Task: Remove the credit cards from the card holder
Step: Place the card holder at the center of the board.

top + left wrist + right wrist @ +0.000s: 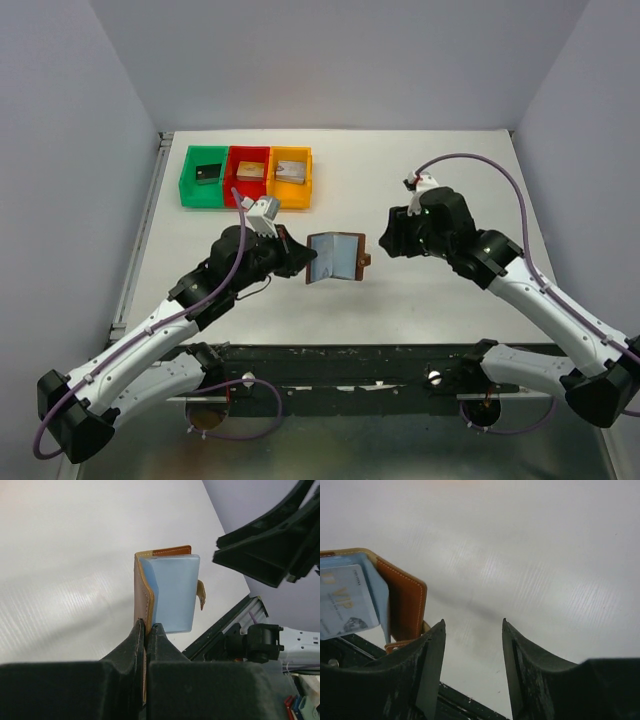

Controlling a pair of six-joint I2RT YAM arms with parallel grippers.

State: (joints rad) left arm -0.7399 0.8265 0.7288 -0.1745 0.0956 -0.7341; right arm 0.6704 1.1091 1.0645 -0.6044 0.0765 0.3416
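Currently the left gripper [148,627] is clamped tight on the edge of one brown flap of the card holder [170,592]. The holder stands open straight ahead of its fingertips, blue lining facing out, with the snap tab [201,594] hanging off the far flap. The right gripper [472,625] sits partway open with nothing between the jaws and only bare table [545,555] ahead of it. The card holder is just beside one of its fingers, off to that side of the gap. One pale credit card [345,602] marked VIP sits in a pocket, beyond that same finger.
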